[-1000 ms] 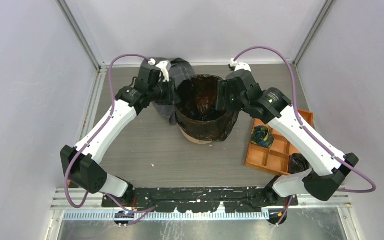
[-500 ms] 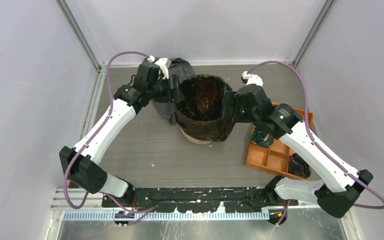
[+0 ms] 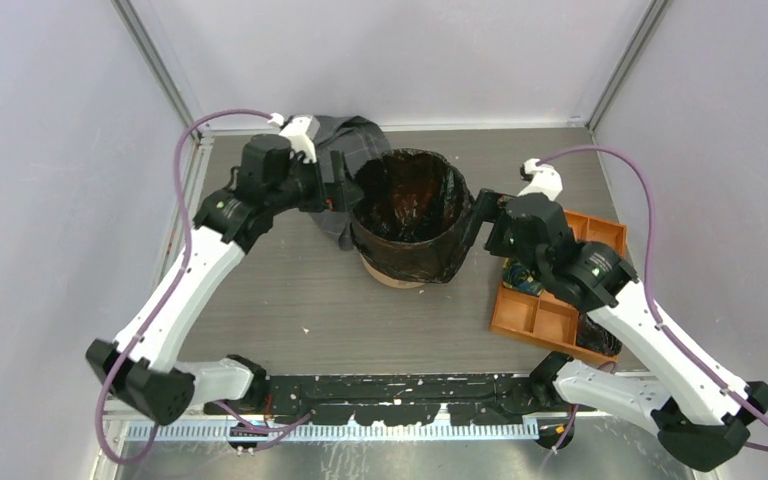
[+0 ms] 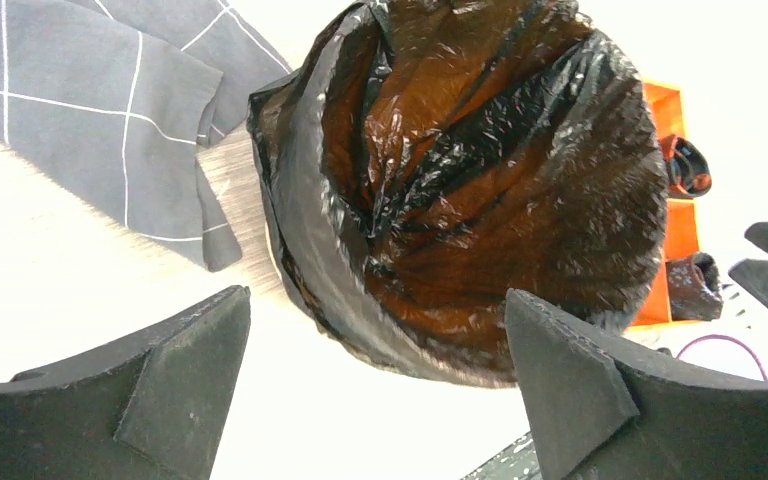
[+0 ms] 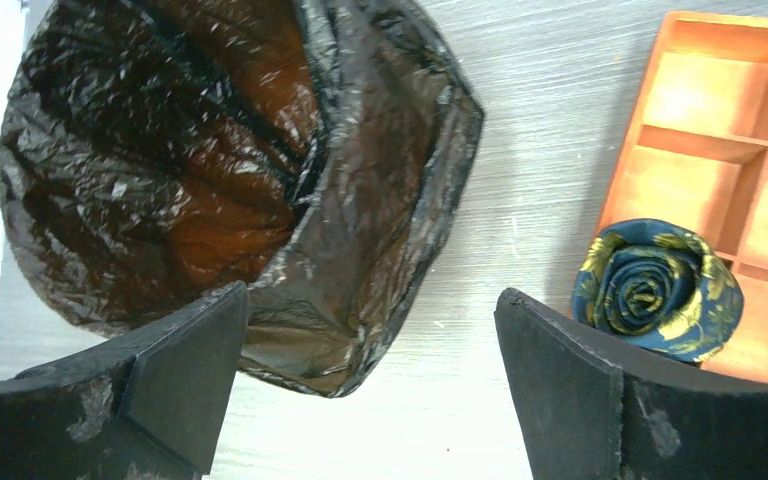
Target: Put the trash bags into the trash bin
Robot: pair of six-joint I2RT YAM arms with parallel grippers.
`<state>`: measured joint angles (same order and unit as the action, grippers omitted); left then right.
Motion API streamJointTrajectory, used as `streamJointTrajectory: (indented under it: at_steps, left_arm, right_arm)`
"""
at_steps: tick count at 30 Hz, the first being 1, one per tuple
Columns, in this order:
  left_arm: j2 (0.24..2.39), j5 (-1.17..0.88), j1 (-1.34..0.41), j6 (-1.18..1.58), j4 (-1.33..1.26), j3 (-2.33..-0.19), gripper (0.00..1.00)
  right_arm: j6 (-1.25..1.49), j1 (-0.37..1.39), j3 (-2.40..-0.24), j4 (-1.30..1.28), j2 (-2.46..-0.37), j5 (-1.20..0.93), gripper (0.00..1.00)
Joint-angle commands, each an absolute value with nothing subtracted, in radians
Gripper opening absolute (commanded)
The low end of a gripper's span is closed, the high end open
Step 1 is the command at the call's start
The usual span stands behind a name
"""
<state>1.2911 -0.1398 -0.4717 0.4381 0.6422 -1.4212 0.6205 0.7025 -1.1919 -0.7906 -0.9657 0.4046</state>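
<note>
Counting one trash bag (image 3: 407,215) and one trash bin (image 3: 388,277). Bag lines the bin mid-table, film folded over the rim and down the outer wall. Left gripper (image 4: 375,298), left of the bin, and right gripper (image 5: 370,292), right of it: jaws spread wide, nothing held. One grey checked cloth (image 3: 348,133) lies at the back, just beside the bin. One orange tray (image 5: 705,100) at right holds one rolled patterned tie (image 5: 655,290) and one dark bundle (image 3: 596,325).
</note>
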Motion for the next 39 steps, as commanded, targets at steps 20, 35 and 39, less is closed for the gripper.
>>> streamJointTrajectory:
  at_steps: [20,35,39]
  left_arm:
    - [1.289,-0.289,-0.249,0.832,0.254,-1.080,1.00]
    - [1.429,-0.354,-0.249,0.907,0.108,-0.970,1.00]
    - [1.476,-0.394,-0.251,0.914,0.066,-0.951,1.00]
  right_arm:
    - [0.800,0.267,-0.916,-0.149,-1.165,0.099,0.58]
    - [0.890,0.229,-0.843,0.019,-1.416,-0.061,0.57]
    - [0.890,0.229,-0.839,0.028,-1.429,-0.074,0.56]
